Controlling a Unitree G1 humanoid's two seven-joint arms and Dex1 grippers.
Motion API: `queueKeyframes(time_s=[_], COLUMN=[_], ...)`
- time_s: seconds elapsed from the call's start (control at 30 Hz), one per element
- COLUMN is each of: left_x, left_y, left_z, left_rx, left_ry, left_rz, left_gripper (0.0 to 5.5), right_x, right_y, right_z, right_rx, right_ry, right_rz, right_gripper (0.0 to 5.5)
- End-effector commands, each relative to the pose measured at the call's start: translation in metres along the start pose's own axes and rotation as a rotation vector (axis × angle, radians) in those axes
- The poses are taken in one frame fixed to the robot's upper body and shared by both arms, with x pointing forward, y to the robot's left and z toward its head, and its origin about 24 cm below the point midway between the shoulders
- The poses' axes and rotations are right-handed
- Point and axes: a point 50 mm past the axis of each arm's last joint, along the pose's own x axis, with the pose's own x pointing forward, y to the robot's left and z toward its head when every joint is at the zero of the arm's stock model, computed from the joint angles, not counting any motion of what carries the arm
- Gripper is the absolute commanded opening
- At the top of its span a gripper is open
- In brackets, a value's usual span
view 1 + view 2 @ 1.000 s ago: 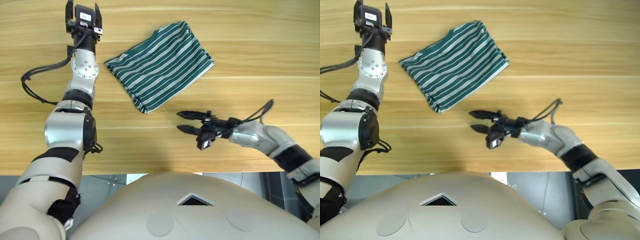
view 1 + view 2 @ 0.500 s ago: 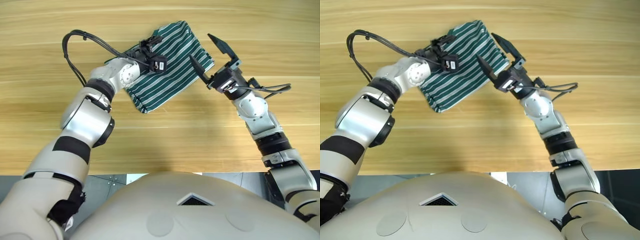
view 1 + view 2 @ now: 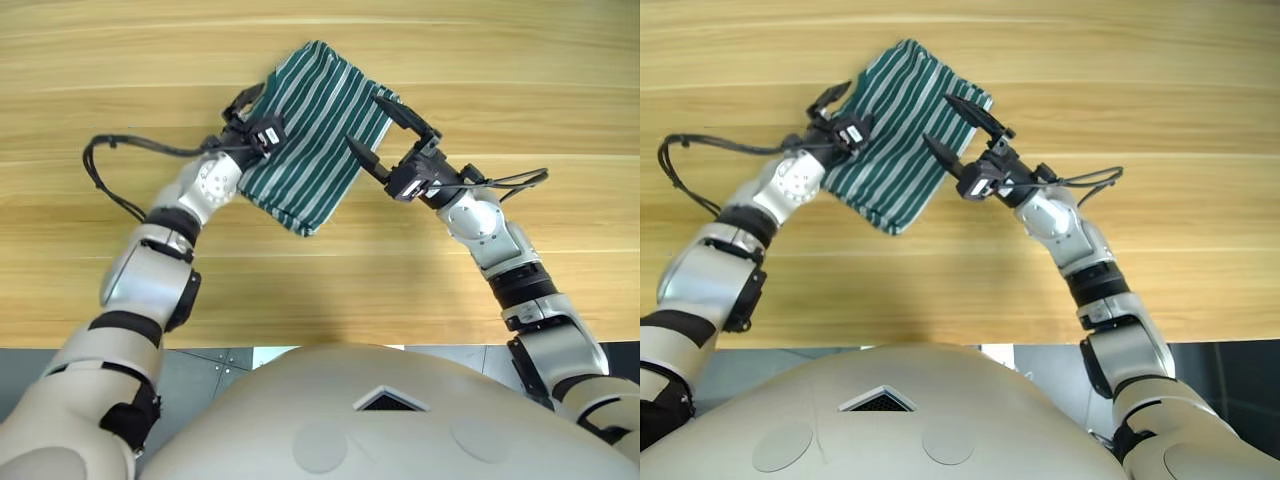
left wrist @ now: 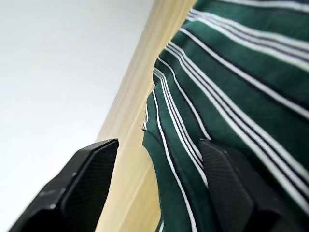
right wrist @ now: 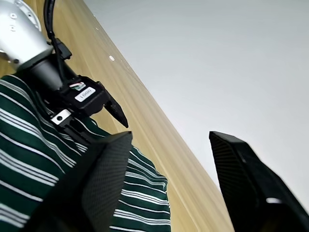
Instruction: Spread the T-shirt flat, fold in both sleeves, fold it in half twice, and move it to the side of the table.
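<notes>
Left eye view: a folded green striped T-shirt (image 3: 310,130) lies askew on the far middle of the wooden desk (image 3: 520,60). The left pincer (image 3: 250,103) meets its left edge and the right pincer (image 3: 367,123) hovers above its right edge; the right one is spread wide and holds nothing. Left wrist view, closer in: the left pincer's fingers (image 4: 89,179) stand well apart, one over bare desk, the other over the cloth, the shirt's layered edge lying loose between them. Right wrist view, from across the shirt: the left pincer at the cloth, and a pale surface (image 5: 217,58) beyond the desk's far edge
</notes>
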Motion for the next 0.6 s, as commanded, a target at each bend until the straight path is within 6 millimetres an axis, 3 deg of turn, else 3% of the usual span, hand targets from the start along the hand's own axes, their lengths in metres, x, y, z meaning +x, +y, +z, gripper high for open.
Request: queueKeyframes(time_s=[0.03,0.17,0.3,0.43,0.6], left_x=[-0.021,-0.034,-0.051,-0.057,-0.064], left_y=[-0.044,0.006,0.046,0.052,0.066], left_z=[0.033,0.033,0.039,0.05,0.036], left_rx=[-0.424,-0.518,-0.593,-0.693,-0.672], left_ry=[-0.055,-0.028,-0.084,-0.19,-0.192], left_rz=[0.056,0.317,0.487,0.504,0.524], left_gripper=[3.14,3.14,3.14,3.14,3.14], right_x=[0.001,-0.007,-0.035,-0.071,-0.081], right_y=[0.006,0.016,0.039,0.05,0.046], right_z=[0.002,0.013,0.034,0.022,-0.003], right_rx=[-0.028,-0.059,-0.064,-0.038,-0.022], right_ry=[-0.001,-0.025,-0.032,0.132,0.284], right_rz=[0.063,0.145,0.357,0.483,0.422], right_gripper=[2.95,2.95,2.95,2.95,2.95])
